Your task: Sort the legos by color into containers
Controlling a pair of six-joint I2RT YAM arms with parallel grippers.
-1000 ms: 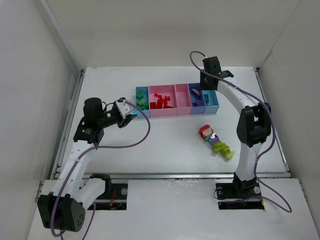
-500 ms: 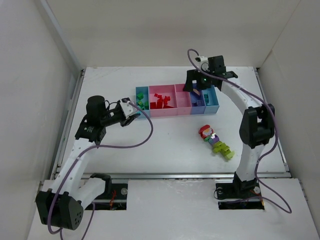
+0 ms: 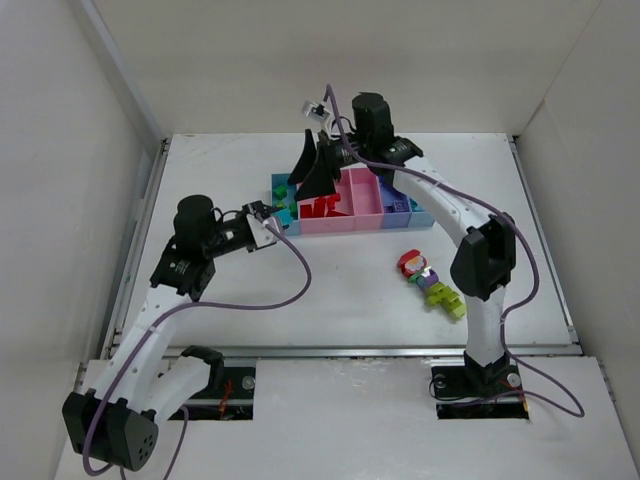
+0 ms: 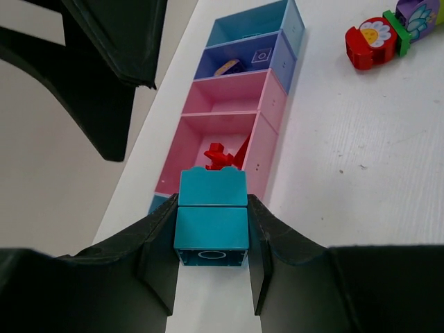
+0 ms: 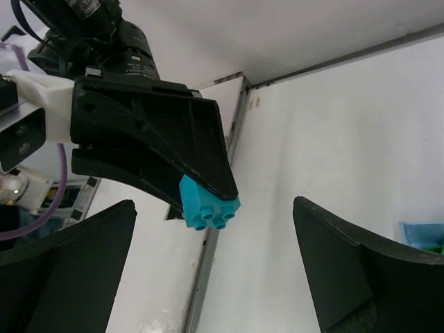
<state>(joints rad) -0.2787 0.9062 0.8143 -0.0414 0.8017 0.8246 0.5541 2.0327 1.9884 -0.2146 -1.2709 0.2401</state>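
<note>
In your way first: the right gripper (image 3: 313, 172) hangs over the left end of the containers (image 3: 345, 228). Its dark fingers (image 5: 69, 270) hide part of the end light blue bin (image 3: 277, 181) from the top camera and fill the upper left of your left wrist view. On the table (image 3: 340, 290), well apart from the row and toward the right, lies a loose cluster of legos (image 3: 432, 282): a red piece with a flower face (image 4: 371, 41), then green, purple and lime ones touching in a line.

Your right fingers are spread wide with nothing between them. Your left gripper (image 3: 265, 215) is clamped on a teal brick (image 4: 211, 218) (the right wrist camera catches its round studs), held at the near left corner of the row. Whether it is over the end bin or just short of it, you cannot tell.

Green pieces (image 3: 283, 191) sit in that end bin. Red pieces (image 4: 223, 154) lie in the wide pink bin (image 4: 263, 149). The purple-blue bin (image 4: 281, 66) holds a small purple tile and a pale piece too small to name.
</note>
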